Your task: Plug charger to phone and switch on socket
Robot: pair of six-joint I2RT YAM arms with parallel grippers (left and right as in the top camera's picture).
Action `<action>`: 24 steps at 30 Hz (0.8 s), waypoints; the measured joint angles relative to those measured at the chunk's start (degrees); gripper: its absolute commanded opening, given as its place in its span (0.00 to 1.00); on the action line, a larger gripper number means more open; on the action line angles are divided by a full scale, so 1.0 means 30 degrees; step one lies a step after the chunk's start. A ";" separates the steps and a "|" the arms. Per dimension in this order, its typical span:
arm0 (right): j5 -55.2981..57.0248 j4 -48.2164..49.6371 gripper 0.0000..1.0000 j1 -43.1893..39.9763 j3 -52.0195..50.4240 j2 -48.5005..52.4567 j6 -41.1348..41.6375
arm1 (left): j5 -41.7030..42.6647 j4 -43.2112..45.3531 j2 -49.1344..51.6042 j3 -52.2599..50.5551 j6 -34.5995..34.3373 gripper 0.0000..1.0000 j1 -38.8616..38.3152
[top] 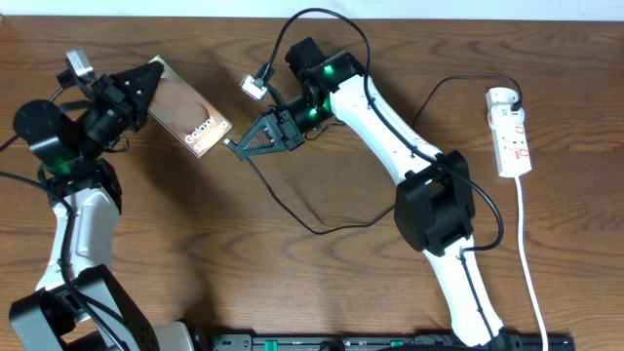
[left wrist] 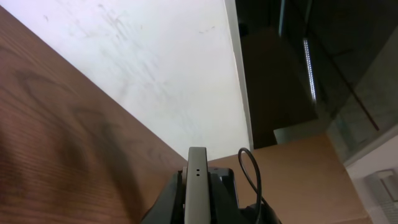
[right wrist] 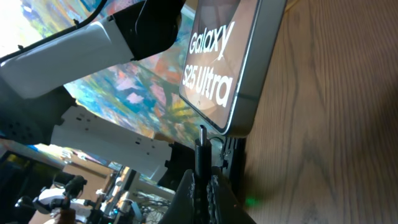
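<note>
As we log it from overhead, item 1, phone [top: 190, 115]: above left-centre of counter [top: 244, 283], held diagonal, glossy brownish face up, white "Galaxy" lettering at the lower-right end. The right wrist view reads "Galaxy S25 Ultra" and shows the body tilted relative to the wood. It is held clear of the counter.

Item 2, left end effector [top: 151, 88]: clamped on the phone's upper-left end. The left wrist view shows the phone edge-on between the fingers.

Item 3, charger [top: 310, 230]: thin black cable. Plug tip [right wrist: 202, 134] is pinched in the right end effector [top: 237, 144], closed on it, and pointed at the phone's lettered end. In the right wrist view the tip sits right at the phone's bottom edge. We cannot tell whether it is seated in the port. The cable sags across the counter under the right arm, then rises toward the far right to a white adapter [top: 502, 97].

Item 4, socket [top: 514, 144]: white strip w/ red markings, far right, well apart from the phone, adapter at its top end. White cord [top: 527, 253] runs down toward the near edge. Switch position is too small to read.
</note>
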 measured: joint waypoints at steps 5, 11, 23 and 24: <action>-0.0007 0.0080 0.01 0.0000 0.0000 0.0000 0.0066 | 0.0007 0.0000 0.0000 0.0000 -0.0095 0.07 -0.0007; -0.0007 0.0124 0.01 0.0000 0.0000 0.0000 0.0066 | 0.0007 0.0000 0.0000 0.0000 -0.0131 0.07 -0.0007; 0.0015 0.0138 0.01 0.0000 0.0000 0.0000 0.0073 | -0.0401 0.0007 0.0000 0.0000 0.0175 0.07 -0.0525; 0.0015 0.0153 0.01 0.0000 0.0000 0.0000 0.0073 | -0.0430 0.0007 0.0000 0.0000 0.0219 0.07 -0.0532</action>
